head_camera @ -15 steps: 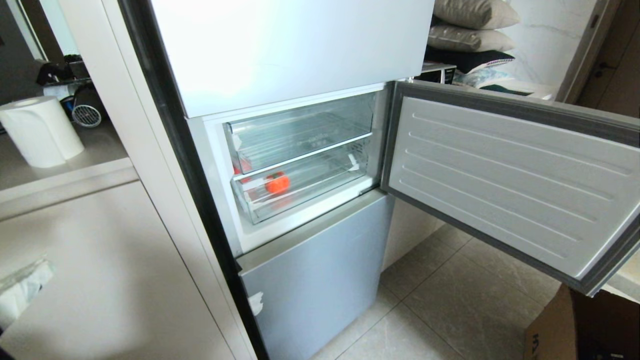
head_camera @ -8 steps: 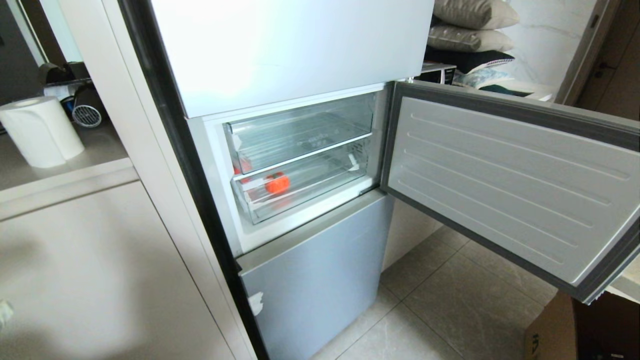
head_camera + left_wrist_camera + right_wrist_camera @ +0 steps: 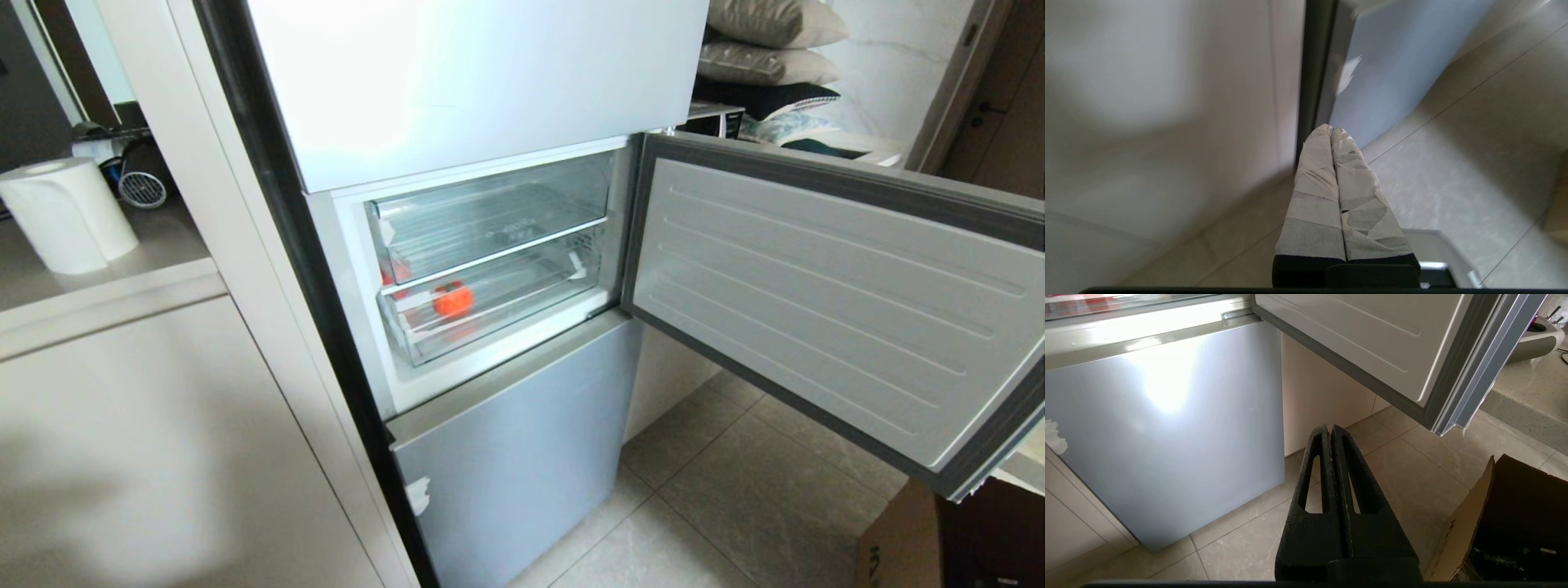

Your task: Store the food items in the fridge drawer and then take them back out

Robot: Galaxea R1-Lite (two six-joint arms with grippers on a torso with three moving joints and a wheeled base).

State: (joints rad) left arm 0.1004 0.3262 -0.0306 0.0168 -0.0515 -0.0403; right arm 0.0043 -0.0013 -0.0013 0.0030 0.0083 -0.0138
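Since the red fruit (image 3: 451,299) sits in the shut fridge drawer (image 3: 490,314), I'd guess retrieval's next: both the left claw (image 3: 1331,130) and right claw (image 3: 1329,428) are closed and empty, so one must open and pull the drawer.

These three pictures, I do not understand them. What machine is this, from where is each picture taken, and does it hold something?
It is a robot with two arms. The large picture comes from a camera on its head, looking at a fridge with its middle door swung open. Inside, a small red fruit lies in the fridge drawer, a clear plastic one. Neither arm shows in that view.

The other two pictures come from cameras on the wrists, looking along the fingers. The left gripper, wrapped in pale tape, is shut and empty, pointing low beside the fridge. The right gripper, black, is also shut and empty, above the floor tiles near a cardboard box.

So nothing is held.
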